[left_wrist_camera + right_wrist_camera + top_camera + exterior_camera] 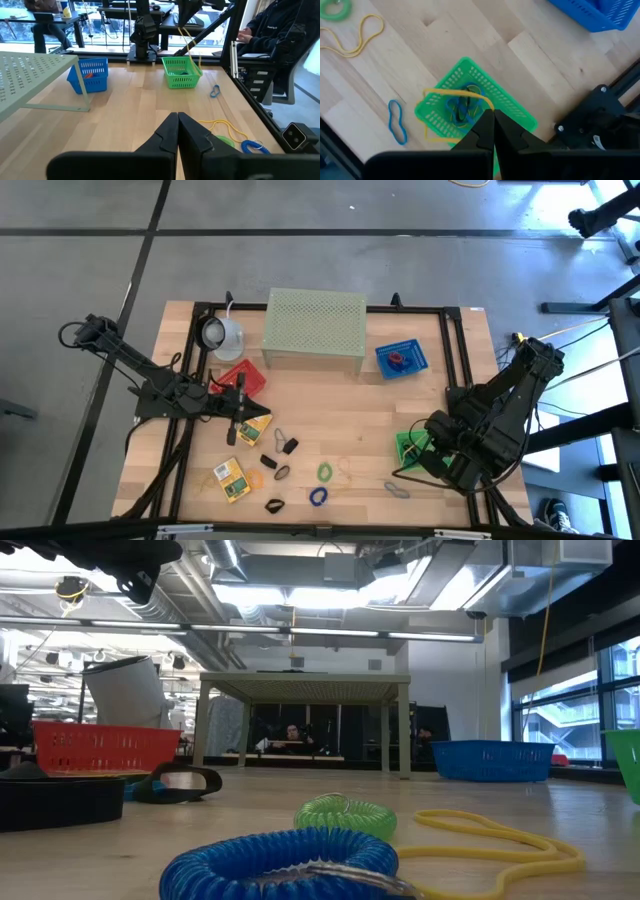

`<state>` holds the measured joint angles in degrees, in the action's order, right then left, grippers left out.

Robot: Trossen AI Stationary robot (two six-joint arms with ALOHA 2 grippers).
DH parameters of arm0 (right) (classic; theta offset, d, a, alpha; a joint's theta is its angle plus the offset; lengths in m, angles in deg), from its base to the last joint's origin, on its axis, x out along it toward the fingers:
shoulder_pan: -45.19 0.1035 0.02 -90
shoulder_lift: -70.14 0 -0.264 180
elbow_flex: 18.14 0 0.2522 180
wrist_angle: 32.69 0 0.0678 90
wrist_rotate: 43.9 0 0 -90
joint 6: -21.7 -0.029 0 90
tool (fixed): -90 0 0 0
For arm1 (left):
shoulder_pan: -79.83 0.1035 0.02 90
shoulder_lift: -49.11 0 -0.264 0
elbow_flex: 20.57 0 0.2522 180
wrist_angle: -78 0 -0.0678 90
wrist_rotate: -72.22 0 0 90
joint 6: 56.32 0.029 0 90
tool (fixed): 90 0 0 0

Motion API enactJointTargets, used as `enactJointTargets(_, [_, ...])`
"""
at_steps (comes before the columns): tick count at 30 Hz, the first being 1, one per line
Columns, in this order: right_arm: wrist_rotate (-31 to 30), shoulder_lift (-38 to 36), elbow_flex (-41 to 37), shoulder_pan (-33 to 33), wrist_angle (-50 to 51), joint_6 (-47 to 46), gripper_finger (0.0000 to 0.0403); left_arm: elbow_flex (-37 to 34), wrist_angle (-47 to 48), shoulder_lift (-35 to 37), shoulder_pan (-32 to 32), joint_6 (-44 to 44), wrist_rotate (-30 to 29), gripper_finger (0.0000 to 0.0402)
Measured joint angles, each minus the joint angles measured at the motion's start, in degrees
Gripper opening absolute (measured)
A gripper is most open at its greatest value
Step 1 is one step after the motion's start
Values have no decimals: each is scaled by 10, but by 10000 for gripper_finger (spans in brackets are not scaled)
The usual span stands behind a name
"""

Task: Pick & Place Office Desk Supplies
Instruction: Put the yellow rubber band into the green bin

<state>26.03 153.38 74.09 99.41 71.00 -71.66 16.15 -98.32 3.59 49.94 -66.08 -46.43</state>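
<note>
Overhead, I saw the left gripper (240,412) pressed shut and holding nothing, over the table (330,415) just beside the red basket (241,377) and a yellow packet (256,425). The right gripper (432,442), fingers also together but holding a yellow band, hung by the green basket (408,446). Loose supplies lay along the near side: a second packet (231,479), black clips (290,446), a green loop (325,472), a blue coil (318,496) and a blue band (396,489). The blue basket (401,359) sat beside the pale green stand (315,328).

From table height, I had the blue coil (280,862) nearest, the green loop (345,814) behind it and a yellow band (500,840) trailing off beside them.

Through the left wrist, my closed fingers (170,137) pointed across the table toward the green basket (181,72) and the blue basket (89,75); a person sat beyond the table edge.

Through the right wrist, the shut fingers (487,127), a yellow band hanging from them, hovered right above the green basket (515,112), which held blue bands. Another blue band (397,122) lay just outside it.
</note>
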Motion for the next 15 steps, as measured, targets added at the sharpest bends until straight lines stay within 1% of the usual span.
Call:
enactJointTargets(4, [-15,-1,6,0,1,8,3,0,0,0,0,0,0,4])
enactJointTargets(11, [-81,-1,7,0,1,8,3,0,0,0,0,0,0,4])
enactJointTargets(15, [-105,-1,7,0,-17,11,3,0,0,0,0,0,0,4])
